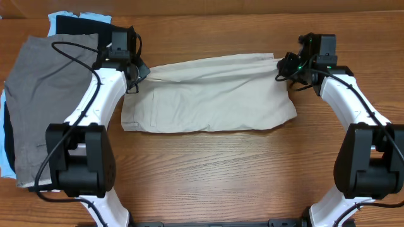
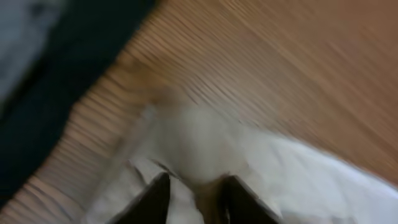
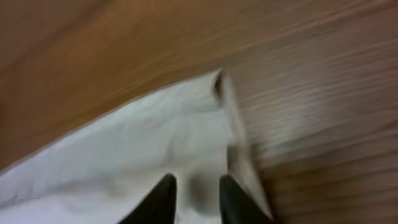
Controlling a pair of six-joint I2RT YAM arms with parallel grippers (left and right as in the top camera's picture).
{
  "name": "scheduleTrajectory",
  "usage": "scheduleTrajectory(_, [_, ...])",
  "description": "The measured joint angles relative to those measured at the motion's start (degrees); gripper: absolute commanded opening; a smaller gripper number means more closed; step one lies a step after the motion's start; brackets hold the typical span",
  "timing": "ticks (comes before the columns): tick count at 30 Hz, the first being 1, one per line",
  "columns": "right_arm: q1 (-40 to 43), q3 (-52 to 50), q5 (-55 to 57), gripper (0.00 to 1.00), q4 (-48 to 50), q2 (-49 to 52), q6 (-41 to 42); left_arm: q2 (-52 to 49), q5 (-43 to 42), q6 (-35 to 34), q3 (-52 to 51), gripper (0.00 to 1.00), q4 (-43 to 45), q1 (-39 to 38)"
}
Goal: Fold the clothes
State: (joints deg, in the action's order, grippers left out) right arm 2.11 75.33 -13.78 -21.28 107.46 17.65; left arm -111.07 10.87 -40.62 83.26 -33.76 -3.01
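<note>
Shorts (image 1: 214, 94) lie mid-bench (image 1: 208, 170), long axis parallel to the far edge. Left fingers (image 1: 137, 74) sit at the far-left corner of the shorts and right fingers (image 1: 282, 72) at the far-right corner. Each pair appears nearly closed but is opening. The body of the garment lies toward the near edge.

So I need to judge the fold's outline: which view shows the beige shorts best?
Overhead. It shows the whole beige shorts, spread across the table, every edge in frame. The left wrist and right wrist views each show only one blurred corner of the cloth against the wood.
</note>
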Motion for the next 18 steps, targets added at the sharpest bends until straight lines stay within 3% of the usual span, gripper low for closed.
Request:
scheduleTrajectory(1, [0.37,0.00,0.68,1.00,0.90,0.09,-0.02,-0.46,1.75,0.04,0.00,1.00,0.70,0.46])
scheduleTrajectory(9, [1.62,0.11,4.00,1.00,5.22,0.09,-0.33,-1.14,7.82,4.20,0.31,1.00,6.19,2.75])
scheduleTrajectory(16, [1.55,0.17,-0.50,0.99,0.11,-0.33,-2.64,0.26,3.56,14.38,7.85,1.00,-10.38,2.62])
scheduleTrajectory(17, [1.46,0.17,-1.18,0.87,-0.90,-0.59,-2.93,1.14,1.77,16.04,9.60,1.00,-13.11,2.62])
scheduleTrajectory(18, [1.22,0.24,-1.55,0.56,-2.05,-0.83,-3.15,2.08,0.02,17.40,10.97,0.88,-15.50,2.62])
